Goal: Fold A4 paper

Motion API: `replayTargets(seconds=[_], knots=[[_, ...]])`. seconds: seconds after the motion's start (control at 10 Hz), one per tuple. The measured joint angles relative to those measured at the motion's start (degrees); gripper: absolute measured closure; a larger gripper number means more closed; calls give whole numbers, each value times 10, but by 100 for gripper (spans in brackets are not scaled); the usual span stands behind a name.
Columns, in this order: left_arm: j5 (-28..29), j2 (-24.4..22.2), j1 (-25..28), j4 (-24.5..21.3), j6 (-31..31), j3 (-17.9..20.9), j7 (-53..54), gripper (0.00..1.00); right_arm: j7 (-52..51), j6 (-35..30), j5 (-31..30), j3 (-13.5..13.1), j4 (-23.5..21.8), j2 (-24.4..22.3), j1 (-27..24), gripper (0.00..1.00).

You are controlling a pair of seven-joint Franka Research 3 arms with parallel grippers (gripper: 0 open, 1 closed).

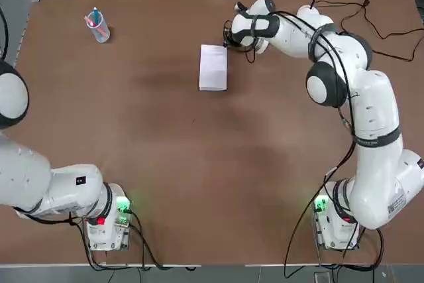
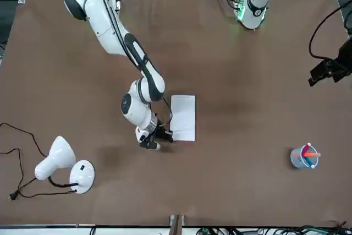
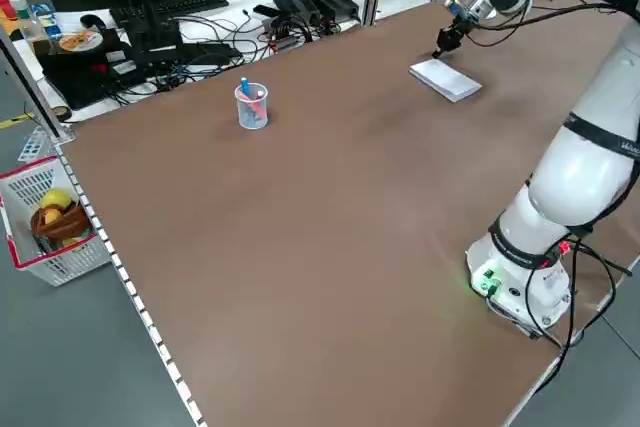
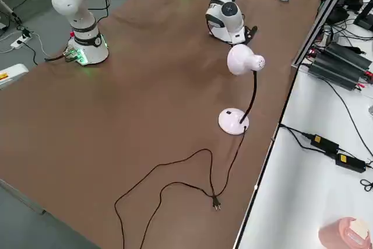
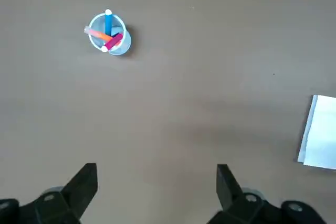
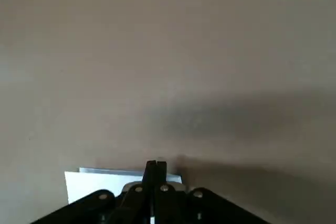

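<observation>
Closest to my overhead camera are the two arm bases at the near edge of the brown counter [image 1: 165, 164], each showing a green indicator light. On my right arm, the pincer [image 1: 230, 36] is reached across to the far middle of the counter, low at the surface; in the right wrist view its two black fingers [image 6: 155, 174] are pressed together with no visible gap. They do not pinch the sheet's edge. The A4 paper [image 1: 213, 67], a thin plain white sheet folded to a narrow rectangular strip, lies flat on the counter just beside that pincer, with its far right corner at the fingertips. On my left arm, the pincer [image 5: 156, 184] hangs raised above the left side of the counter, well apart from the paper, its fingers spread wide with bare counter between them. A small clear plastic cup holding coloured pens [image 1: 97, 26] stands upright at the far left of the counter. A white desk lamp with a round base [image 2: 61, 167] sits at the far right edge, its black cord [image 4: 175, 185] trailing across the counter.
</observation>
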Motion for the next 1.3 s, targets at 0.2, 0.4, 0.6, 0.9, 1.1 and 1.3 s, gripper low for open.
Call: replayTargets(seconds=[0.2,0.4,0.6,0.9,1.1,1.3], knots=[[-4,-12,-12,-6,-1,9,-1,0,0,-50,0,-12,17,-6,-4,97],[-8,-12,-17,-10,-1,17,-1,0,0,-139,-1,-26,24,-49,-8,97],[-9,-12,-17,-13,-1,18,-3,0,0,-217,-17,-44,1,-120,-12,95],[-9,-12,-17,-16,-1,19,-3,0,1,-283,-133,-54,-106,-262,-29,85],[-9,-12,-17,-17,-1,19,-3,0,-6,-379,-207,-56,-134,-342,-76,56],[-9,-12,-17,-17,-1,20,-3,0,-32,-463,-271,-55,-137,-413,-136,33]])
